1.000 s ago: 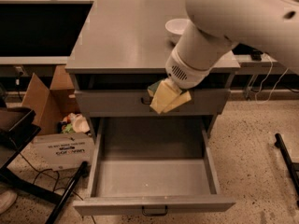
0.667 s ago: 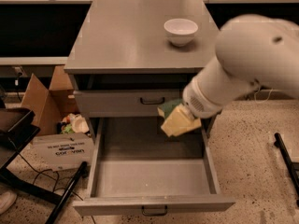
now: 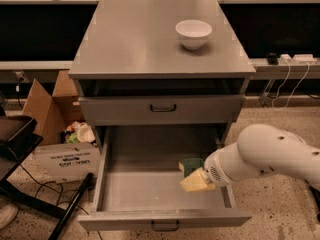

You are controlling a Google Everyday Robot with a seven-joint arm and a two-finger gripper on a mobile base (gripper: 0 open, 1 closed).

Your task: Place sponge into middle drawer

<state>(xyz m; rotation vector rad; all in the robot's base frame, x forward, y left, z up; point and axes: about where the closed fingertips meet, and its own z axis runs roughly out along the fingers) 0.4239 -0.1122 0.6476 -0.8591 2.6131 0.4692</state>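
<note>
The middle drawer is pulled out wide, a grey tray with low side walls and a front panel with a small dark handle. My gripper reaches in from the right on a white arm and hangs over the right part of the tray. Its cream-yellow fingers are shut on the sponge, of which mostly the dark green layer shows. I cannot tell whether the sponge touches the tray floor.
A white bowl stands on the grey cabinet top. A shut drawer front with a black handle sits above the open drawer. Cardboard boxes and a black stand are on the left; cables on the right.
My gripper has come down with the sponge from in front of the upper drawer front to the open middle drawer, and the arm has swung to the right.
</note>
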